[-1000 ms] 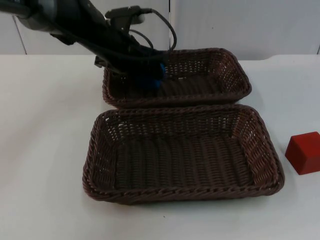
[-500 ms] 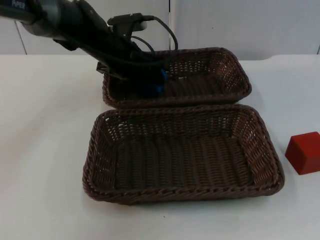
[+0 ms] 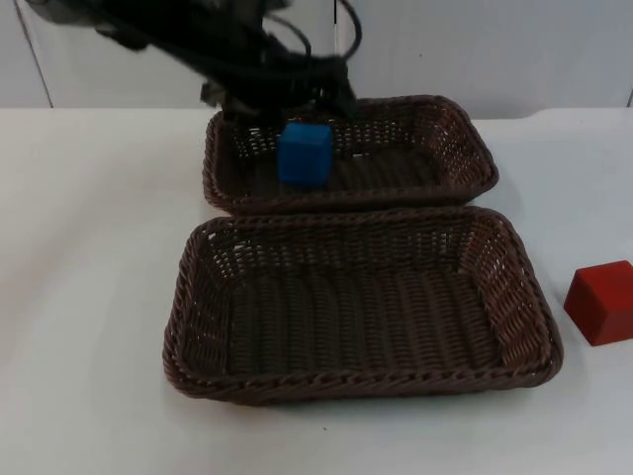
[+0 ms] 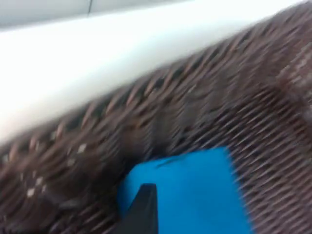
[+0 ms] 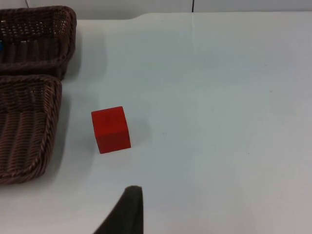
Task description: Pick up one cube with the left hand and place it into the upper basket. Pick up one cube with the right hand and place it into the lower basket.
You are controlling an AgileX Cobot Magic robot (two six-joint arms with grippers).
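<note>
A blue cube (image 3: 304,153) stands on the floor of the upper wicker basket (image 3: 473,148), near its left end. My left gripper (image 3: 283,103) hangs open just above and behind the cube, free of it. In the left wrist view the blue cube (image 4: 195,195) lies on the weave close in front of one black fingertip (image 4: 144,207). A red cube (image 3: 601,300) rests on the white table to the right of the lower basket (image 3: 356,384), which holds nothing. My right gripper (image 5: 129,214) waits over the table a short way from the red cube (image 5: 111,129).
The two brown baskets sit long side to long side, nearly touching. In the right wrist view the upper basket (image 5: 39,29) and lower basket (image 5: 24,126) lie to the left of the red cube. The grey partition wall (image 3: 495,49) stands behind the table.
The left gripper has let go of the blue cube and risen toward the back rim. The cube now stands free in the upper basket. The red cube has not moved.
</note>
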